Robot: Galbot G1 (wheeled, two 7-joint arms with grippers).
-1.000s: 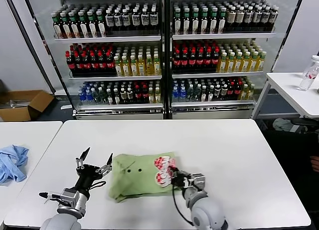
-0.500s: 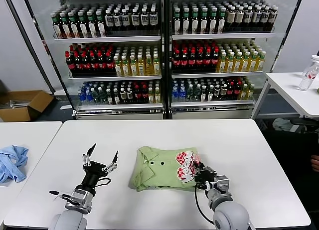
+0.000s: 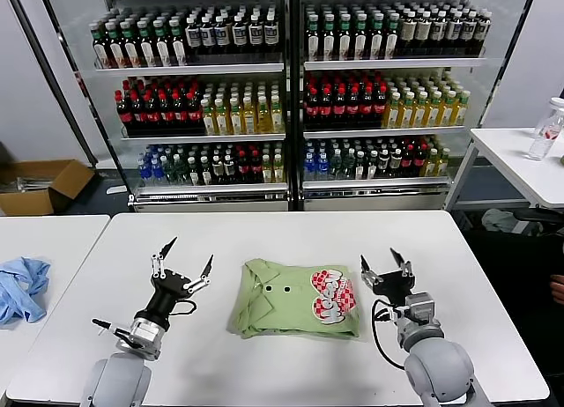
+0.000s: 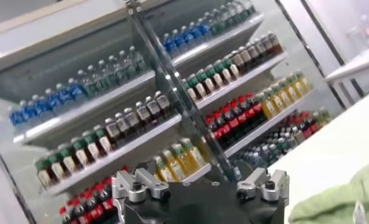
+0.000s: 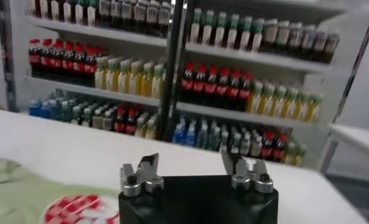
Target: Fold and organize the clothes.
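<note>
Right gripper [image 3: 386, 268] has let go of the shirt [image 3: 295, 299] and lifted off to its 3 o'clock; jaws now spread wide, holding nothing. Table [image 3: 264, 235] first: shirt sits mid-table, folded into a compact rectangle, collar at 9, checkered print at 3. Left gripper [image 3: 183, 264] hovers at shirt's 9 o'clock, apart, jaws wide, empty. Folding looks done; maybe only tidying/placing left.

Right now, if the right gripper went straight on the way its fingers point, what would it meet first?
The right gripper is open and points up and away from the robot, beside the folded shirt, not at it. Its wrist view shows only bare table ahead, then the drinks cooler. The way looks free, though depth is hard to judge.
</note>
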